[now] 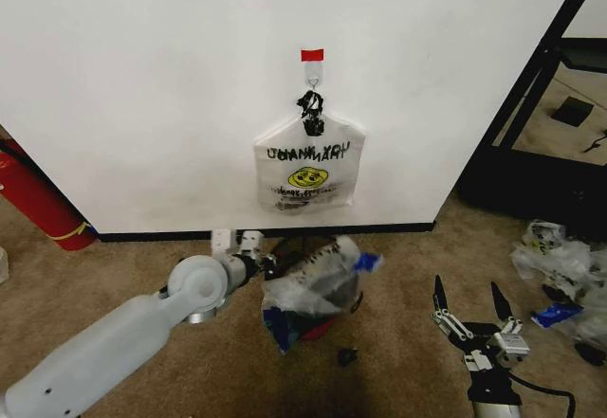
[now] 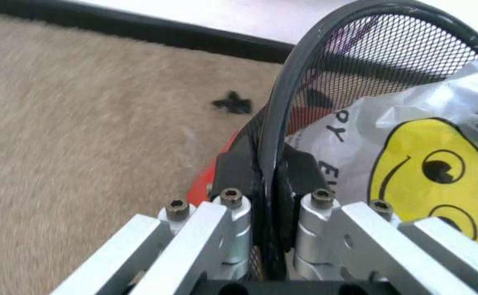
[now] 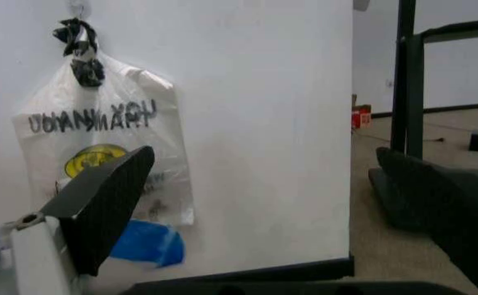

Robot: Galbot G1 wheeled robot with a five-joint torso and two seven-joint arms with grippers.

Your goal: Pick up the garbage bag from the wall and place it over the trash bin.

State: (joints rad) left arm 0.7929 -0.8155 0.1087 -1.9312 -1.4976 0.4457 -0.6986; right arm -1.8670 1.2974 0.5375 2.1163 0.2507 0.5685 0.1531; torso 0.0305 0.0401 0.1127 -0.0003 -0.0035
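On the trash bin (image 2: pixel 304 123) rim, left claw (image 2: pixel 273 184) clamped tight.

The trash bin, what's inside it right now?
A garbage bag with a yellow smiley and blue patches sits in the trash bin, spilling over its rim, which the left gripper clamps. Anything beneath the bag is covered.

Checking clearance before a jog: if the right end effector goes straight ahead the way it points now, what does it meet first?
Most likely the wall, near or on the smiley bag hanging from the hook. The right end effector is open, fingers aimed that way over bare carpet, with the wall centred between them in its wrist view. Depth is uncertain.
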